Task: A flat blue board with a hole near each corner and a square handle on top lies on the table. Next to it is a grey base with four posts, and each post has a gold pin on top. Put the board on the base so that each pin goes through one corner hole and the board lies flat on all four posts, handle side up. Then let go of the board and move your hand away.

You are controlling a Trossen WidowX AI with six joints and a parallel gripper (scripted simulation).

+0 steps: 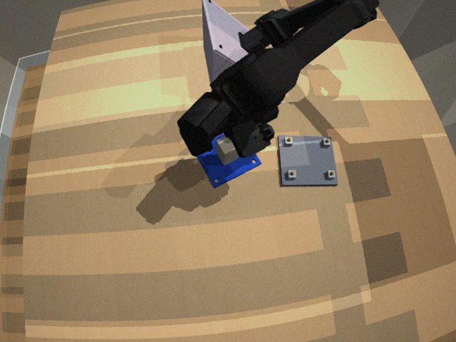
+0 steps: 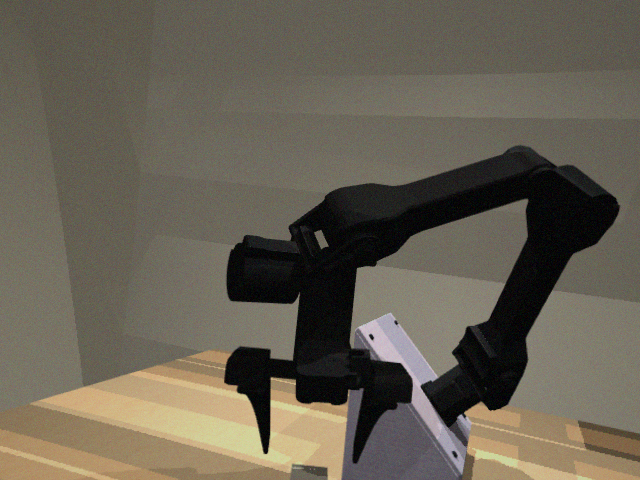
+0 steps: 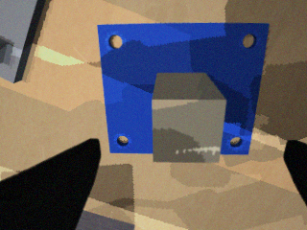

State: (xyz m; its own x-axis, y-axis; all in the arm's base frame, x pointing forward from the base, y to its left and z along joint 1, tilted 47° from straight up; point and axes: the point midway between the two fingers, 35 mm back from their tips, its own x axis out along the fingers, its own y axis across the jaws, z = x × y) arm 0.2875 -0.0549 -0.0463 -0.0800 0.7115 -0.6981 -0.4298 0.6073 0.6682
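End effector (image 2: 311,457) (image 3: 191,148): spread wide, nothing pinched, above the board | blue board (image 1: 230,169) (image 3: 144,57): flat on table (image 1: 165,250) (image 2: 155,413) (image 3: 43,110), handle (image 1: 226,151) (image 2: 309,471) (image 3: 188,126) up (boxy grey block) | grey base (image 1: 308,158) (image 3: 14,29): beside it, apart, four gold pins uncovered

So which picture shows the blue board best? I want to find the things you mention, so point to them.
The wrist view: all four corner holes of the blue board (image 1: 239,167) (image 3: 139,57) are visible. The top view shows two holes, with the arm hiding part; the exterior view shows none of the blue.
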